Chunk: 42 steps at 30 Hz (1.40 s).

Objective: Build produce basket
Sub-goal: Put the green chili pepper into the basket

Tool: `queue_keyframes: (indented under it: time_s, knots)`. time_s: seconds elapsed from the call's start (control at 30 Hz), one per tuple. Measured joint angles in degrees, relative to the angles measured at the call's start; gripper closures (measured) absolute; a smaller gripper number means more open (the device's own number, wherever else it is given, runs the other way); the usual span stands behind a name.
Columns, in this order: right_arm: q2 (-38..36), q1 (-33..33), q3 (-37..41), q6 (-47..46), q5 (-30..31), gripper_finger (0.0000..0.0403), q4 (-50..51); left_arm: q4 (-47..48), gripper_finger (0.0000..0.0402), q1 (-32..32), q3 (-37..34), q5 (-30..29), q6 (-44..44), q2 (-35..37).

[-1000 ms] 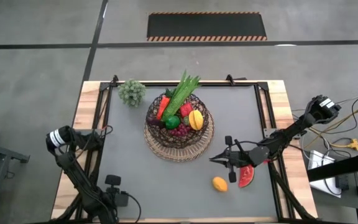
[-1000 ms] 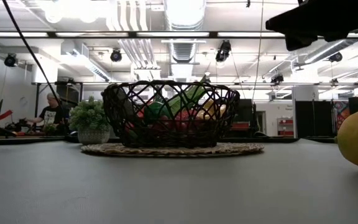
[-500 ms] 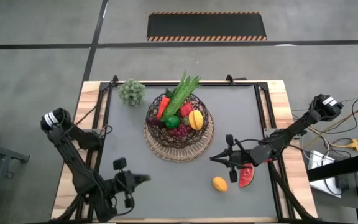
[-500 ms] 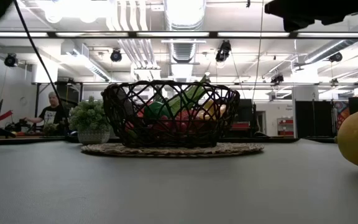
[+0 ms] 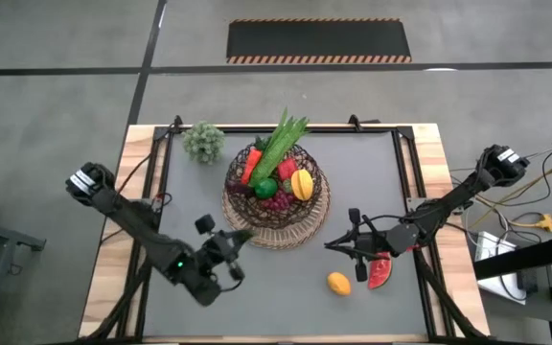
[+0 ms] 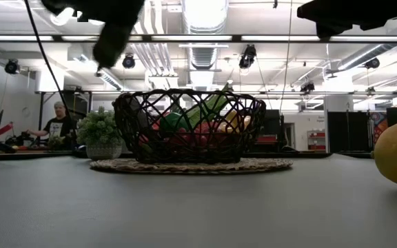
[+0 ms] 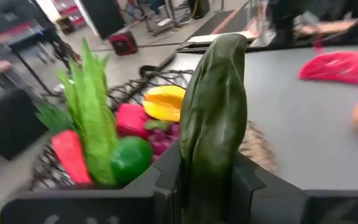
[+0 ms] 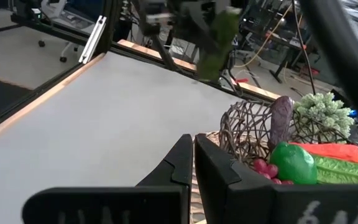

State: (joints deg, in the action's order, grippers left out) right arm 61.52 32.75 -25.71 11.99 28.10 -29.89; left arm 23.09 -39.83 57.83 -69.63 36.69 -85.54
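The basket [image 5: 276,198] stands at mid-table holding a carrot, long green leaves, a lime, a red pepper, grapes and a yellow fruit; it also shows in the low view [image 6: 188,127]. My left gripper [image 5: 230,241] is by the basket's near-left rim, shut on a dark green long vegetable [image 7: 213,112]. My right gripper [image 5: 338,247] is shut and empty, right of the basket, just far of the orange mango [image 5: 339,283] and the watermelon slice [image 5: 379,271], which lie on the table. My left gripper pinches the dark green vegetable between its two fingers at one end [image 7: 207,165]; the rest of it sticks out beyond the fingertips, along the fingers. The fingers point toward the basket from its near-left side. The vegetable is lifted clear of the table.
A pale grey-green bushy clump [image 5: 203,142] stands at the far left of the basket. Black frame rails [image 5: 405,163] run along the table's edges. A person [image 6: 59,124] is in the room behind the table. Bare grey table [image 5: 190,192] lies left of the basket.
My left gripper has gone from the table's near-left corner toward the right and far side, up to the basket's near-left rim, and has risen into the top of the low view. My right gripper and the fruits have stayed put.
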Motion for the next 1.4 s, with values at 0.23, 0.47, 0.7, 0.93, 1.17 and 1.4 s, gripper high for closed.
queue_keyframes:
  time_s: [0.23,0.47,0.7,0.93,1.17,1.4]
  knots:
    - [0.0,0.0,0.0,0.0,0.0,0.0394,0.1,-14.9,0.035,9.2,1.5,0.5,-23.0,0.5]
    - [0.0,0.0,0.1,-1.8,0.0,0.0394,0.9,-22.7,0.0349,21.3,0.0,11.9,-30.7,-0.1]
    - [0.0,0.0,0.1,-3.1,0.4,0.0394,2.7,-20.7,0.0349,28.8,-0.2,13.8,-28.1,-2.2]
    - [0.0,0.0,0.1,-3.5,0.4,0.0394,2.8,-21.7,0.0349,29.2,-1.4,11.8,-18.3,-2.2]
    - [0.0,0.0,0.1,-5.0,0.3,0.0394,3.2,-28.2,0.0349,28.5,-9.5,10.3,-12.8,-2.2]
    - [0.0,0.0,0.1,-5.9,0.3,0.0394,3.6,-38.2,0.0348,28.5,-14.5,11.5,-11.5,-1.9]
